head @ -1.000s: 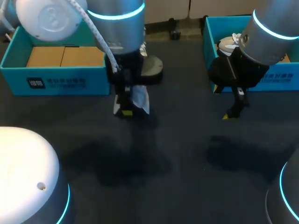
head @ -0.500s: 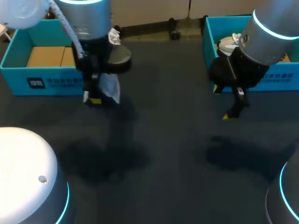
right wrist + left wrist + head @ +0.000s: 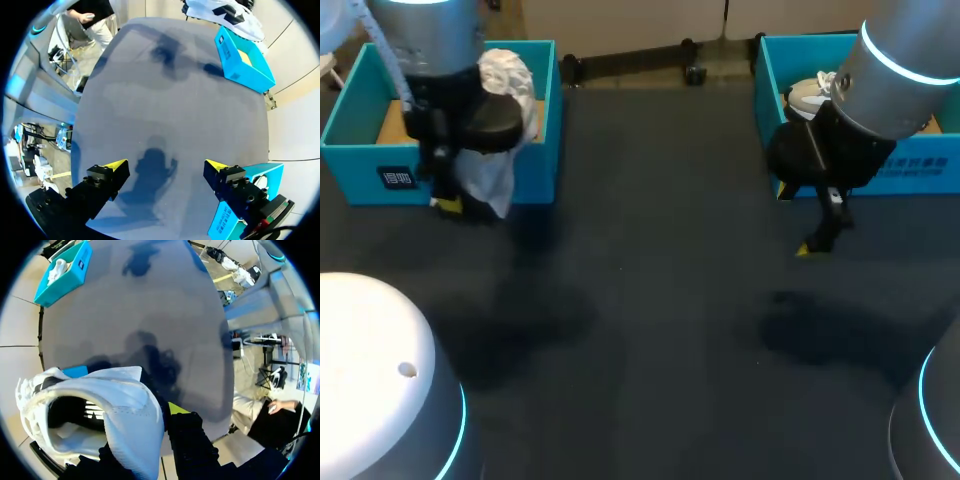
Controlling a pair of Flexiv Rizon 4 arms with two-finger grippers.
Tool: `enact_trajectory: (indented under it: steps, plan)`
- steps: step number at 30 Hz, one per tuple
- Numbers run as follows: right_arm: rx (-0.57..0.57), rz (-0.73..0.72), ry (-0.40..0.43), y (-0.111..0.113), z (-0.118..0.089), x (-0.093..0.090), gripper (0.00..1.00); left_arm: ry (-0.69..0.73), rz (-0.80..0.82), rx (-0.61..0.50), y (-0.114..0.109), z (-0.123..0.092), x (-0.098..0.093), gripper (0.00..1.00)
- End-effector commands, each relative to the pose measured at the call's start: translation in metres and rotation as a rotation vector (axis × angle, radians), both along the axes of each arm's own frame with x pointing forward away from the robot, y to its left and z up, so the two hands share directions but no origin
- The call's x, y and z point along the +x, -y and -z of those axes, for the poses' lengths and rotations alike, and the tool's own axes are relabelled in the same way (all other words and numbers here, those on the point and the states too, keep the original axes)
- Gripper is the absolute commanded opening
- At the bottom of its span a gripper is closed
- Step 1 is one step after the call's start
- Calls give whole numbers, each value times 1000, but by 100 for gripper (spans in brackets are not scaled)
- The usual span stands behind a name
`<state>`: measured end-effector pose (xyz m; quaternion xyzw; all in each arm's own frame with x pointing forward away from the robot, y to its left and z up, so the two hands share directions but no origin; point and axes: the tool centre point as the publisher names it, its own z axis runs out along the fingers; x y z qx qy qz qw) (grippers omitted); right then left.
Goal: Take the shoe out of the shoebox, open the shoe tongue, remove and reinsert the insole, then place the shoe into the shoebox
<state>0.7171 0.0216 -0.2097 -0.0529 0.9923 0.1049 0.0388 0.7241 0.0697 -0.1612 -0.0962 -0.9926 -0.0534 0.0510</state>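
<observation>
Shoe (image 3: 115, 405) clamped in left tool (image 3: 455, 205); right tool (image 3: 165, 165) wide open over table (image 3: 670, 300).

From where I stand, nothing here can really be read. The left shoebox (image 3: 365, 160) carries a small dark label (image 3: 398, 179) with white marks on its front wall. The right shoebox (image 3: 767, 85) has a line of dark print (image 3: 916, 166) along its front, but both are too small and blurred to make out.

You've got a dark table (image 3: 660, 330) — on it sit two open teal boxes, the left box (image 3: 355, 172) and the right box (image 3: 925, 172), well apart.
</observation>
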Motion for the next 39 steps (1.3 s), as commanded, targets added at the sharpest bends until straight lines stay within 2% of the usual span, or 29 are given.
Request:
enact_trajectory:
  steps: [1,13,22,30,39]
  plan:
    - [-2,0,0,-1,2,1,100,-10,-4,-18,-37,0,13,0]
    - [-2,0,0,-1,2,1,100,-29,-53,-14,-107,-1,48,0]
    - [-2,0,0,-1,2,1,100,-20,-74,32,-157,2,75,0]
    - [-2,0,0,-1,2,1,100,-7,-164,-8,-198,3,118,0]
    - [-2,0,0,-1,2,1,100,14,-257,-96,-222,6,164,0]
